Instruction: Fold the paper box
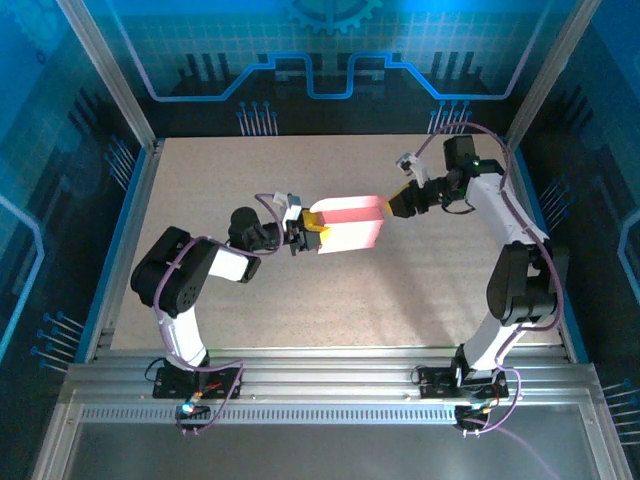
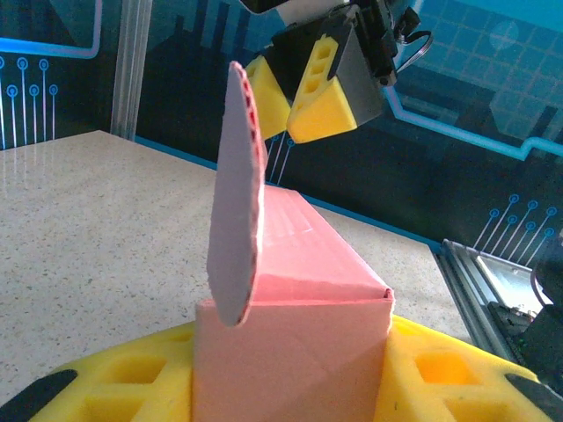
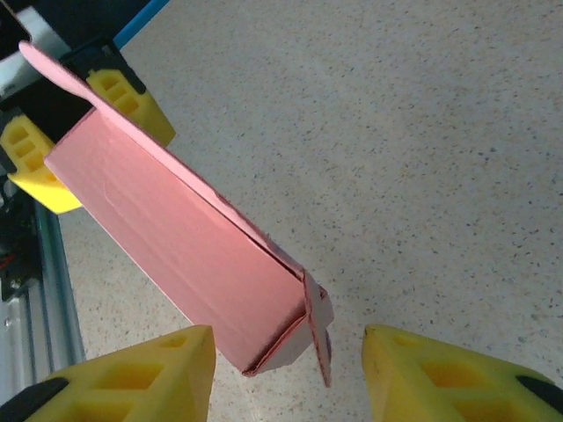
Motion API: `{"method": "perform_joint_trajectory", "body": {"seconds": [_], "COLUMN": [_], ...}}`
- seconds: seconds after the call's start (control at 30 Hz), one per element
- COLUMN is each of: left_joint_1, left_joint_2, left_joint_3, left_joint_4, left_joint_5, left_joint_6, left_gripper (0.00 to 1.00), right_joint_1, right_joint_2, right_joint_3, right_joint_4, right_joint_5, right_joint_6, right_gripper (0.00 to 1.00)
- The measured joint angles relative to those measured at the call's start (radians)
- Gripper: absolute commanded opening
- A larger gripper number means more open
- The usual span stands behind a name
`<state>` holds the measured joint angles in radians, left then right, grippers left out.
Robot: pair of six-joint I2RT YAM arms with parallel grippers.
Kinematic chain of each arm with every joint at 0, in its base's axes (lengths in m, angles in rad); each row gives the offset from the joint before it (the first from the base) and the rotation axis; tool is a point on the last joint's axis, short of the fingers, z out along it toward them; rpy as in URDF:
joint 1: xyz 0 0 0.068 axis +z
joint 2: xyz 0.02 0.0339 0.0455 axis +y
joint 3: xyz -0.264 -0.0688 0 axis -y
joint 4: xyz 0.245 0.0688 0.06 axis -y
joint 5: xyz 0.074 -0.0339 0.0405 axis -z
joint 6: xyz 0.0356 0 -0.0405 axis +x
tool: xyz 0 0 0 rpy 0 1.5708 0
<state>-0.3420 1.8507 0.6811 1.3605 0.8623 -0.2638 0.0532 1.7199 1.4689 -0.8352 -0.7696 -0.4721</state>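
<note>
Jaws pinching 1 end of the paper box (image 1: pixel 350 225) at left gripper (image 1: pixel 314 232), spread at its far end at right gripper (image 1: pixel 398 203), over the table (image 1: pixel 300 300); end-closing step, loose flap (image 3: pixel 318 330) likely needing a nudge inward.

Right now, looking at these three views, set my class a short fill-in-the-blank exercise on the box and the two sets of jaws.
The paper box is ___ in colour. The left arm's jaws are shut on one end of it, while the right arm's jaws at its other end stand ___. The pads are ___. Missing words: pink; open; yellow.
</note>
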Motion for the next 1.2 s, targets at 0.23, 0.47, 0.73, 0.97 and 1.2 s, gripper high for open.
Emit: {"method": "perform_joint_trajectory", "body": {"seconds": [0.23,0.47,0.73,0.97,1.2], "left_joint_1": [0.0,0.002,0.011,0.011,0.011], "left_joint_2": [0.0,0.0,0.023,0.074,0.104], "left_joint_3": [0.001,0.004,0.005,0.004,0.005], "left_joint_4": [0.0,0.0,0.004,0.011,0.014], "left_joint_5": [0.0,-0.001,0.0,0.007,-0.01], "left_joint_6": [0.0,0.0,0.047,0.111,0.137], "left_gripper": [0.35,0.4,0.4,0.56,0.69], "right_joint_1": [0.009,0.018,0.04,0.079,0.133], "right_joint_2": [0.035,0.035,0.023,-0.016,-0.061], "right_joint_3": [0.017,0.025,0.004,-0.075,-0.134], "right_joint_4": [-0.014,-0.032,0.006,0.072,0.091], "right_joint_5": [-0.002,0.003,0.074,0.192,0.209], "right_joint_6": [-0.01,-0.031,-0.019,0.009,0.024], "right_gripper": [0.28,0.11,0.09,0.05,0.05]}}
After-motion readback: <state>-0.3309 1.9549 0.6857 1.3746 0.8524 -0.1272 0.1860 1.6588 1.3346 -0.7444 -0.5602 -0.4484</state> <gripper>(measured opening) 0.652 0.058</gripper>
